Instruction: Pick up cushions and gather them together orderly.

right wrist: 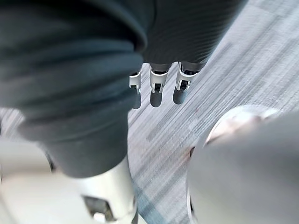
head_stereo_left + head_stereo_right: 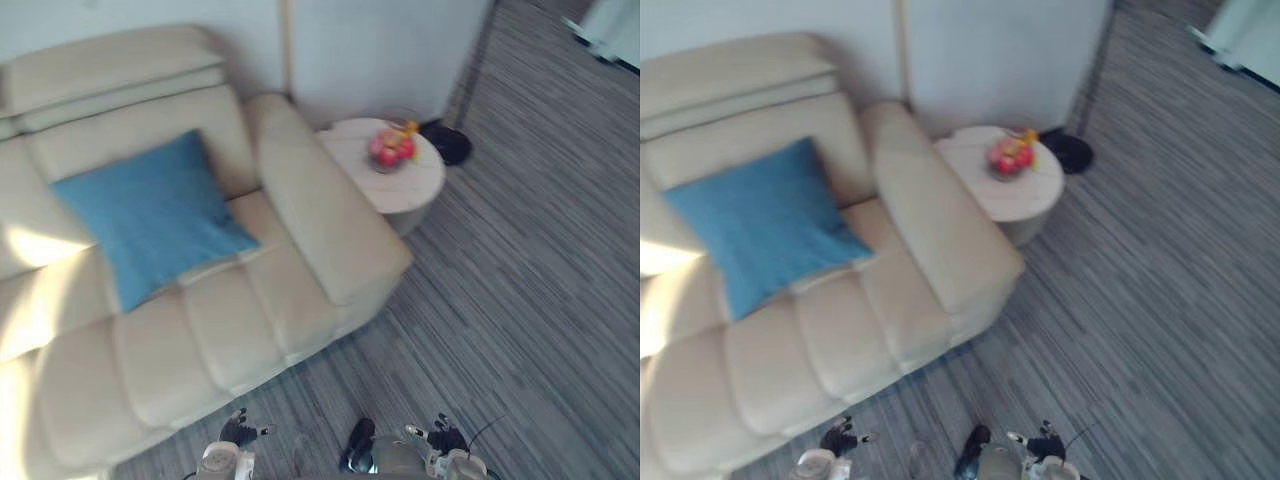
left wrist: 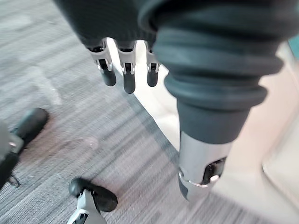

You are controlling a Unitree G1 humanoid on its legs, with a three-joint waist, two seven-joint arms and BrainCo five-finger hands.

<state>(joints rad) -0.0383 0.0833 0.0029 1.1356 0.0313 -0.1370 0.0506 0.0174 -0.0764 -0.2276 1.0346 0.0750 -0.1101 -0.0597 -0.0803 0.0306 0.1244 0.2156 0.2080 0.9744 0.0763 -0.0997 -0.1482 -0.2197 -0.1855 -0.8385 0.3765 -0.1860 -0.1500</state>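
The blue cushion (image 2: pixel 150 215) leans on the sofa (image 2: pixel 200 345) backrest, well ahead of the left hand (image 2: pixel 240 432) and off to its left. It is square and turned, with one corner pointing down at the seat front and bare seat on both sides. The armrest (image 2: pixel 320 210) rises between it and the round worktop (image 2: pixel 405 195), which carries a fruit bowl (image 2: pixel 392 150) ahead of the right hand (image 2: pixel 440 437). Both hands hang over open carpet (image 2: pixel 520 300), fingers straight, holding nothing.
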